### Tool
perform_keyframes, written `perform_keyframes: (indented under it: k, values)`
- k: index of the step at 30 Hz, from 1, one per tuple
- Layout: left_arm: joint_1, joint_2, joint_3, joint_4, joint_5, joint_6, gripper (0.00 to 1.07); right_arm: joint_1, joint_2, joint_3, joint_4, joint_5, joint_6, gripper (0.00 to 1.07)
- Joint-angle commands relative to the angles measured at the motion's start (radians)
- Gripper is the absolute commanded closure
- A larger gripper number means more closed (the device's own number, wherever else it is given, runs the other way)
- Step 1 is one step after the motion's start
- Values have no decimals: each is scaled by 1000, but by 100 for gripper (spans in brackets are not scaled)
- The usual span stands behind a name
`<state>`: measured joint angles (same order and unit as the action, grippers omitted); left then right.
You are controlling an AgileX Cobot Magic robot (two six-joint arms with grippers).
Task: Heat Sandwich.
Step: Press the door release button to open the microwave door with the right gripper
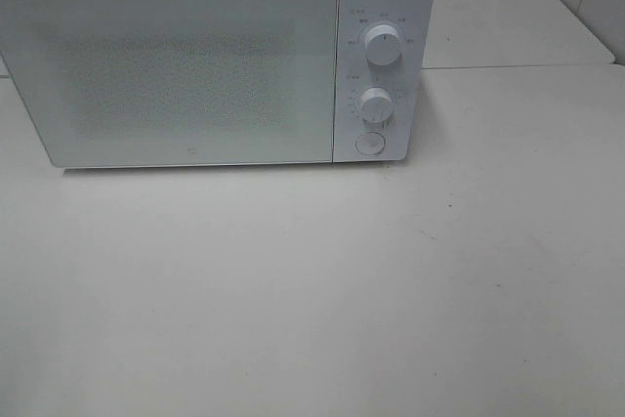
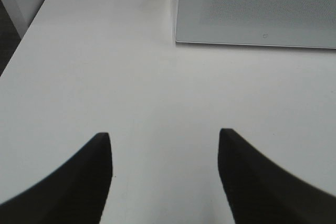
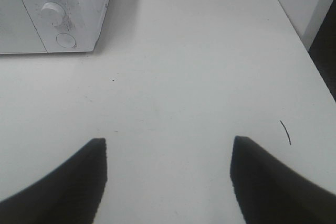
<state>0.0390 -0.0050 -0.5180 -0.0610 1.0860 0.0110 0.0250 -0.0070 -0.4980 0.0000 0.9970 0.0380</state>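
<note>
Currently, microwave (image 1: 186, 65): pictured with its door shut, set at the back of the white table (image 1: 312, 290).
Left end effector (image 2: 164, 132): held released over the table, nothing gripped.
Right end effector (image 3: 169, 139): likewise released, nothing gripped, microwave dials in view.
Sandwich: not shown; its place cannot be told.

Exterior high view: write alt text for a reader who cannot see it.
A white microwave, door shut, stands at the back of a white table. Its right-hand panel has two dials above a round button. No sandwich is in view.
</note>
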Motion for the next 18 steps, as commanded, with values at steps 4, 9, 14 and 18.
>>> perform_keyframes:
  k: [4, 9, 14, 18]
  values:
    - [-3, -6, 3, 2, -17, -4, 49, -6, -24, -1, 6, 1, 0, 42]
    - [-3, -6, 3, 2, -17, -4, 49, -6, -24, -1, 6, 1, 0, 42]
    - [-3, -6, 3, 2, -17, -4, 49, -6, -24, -1, 6, 1, 0, 42]
    - [-3, -6, 3, 2, -17, -4, 49, -6, -24, -1, 6, 1, 0, 42]
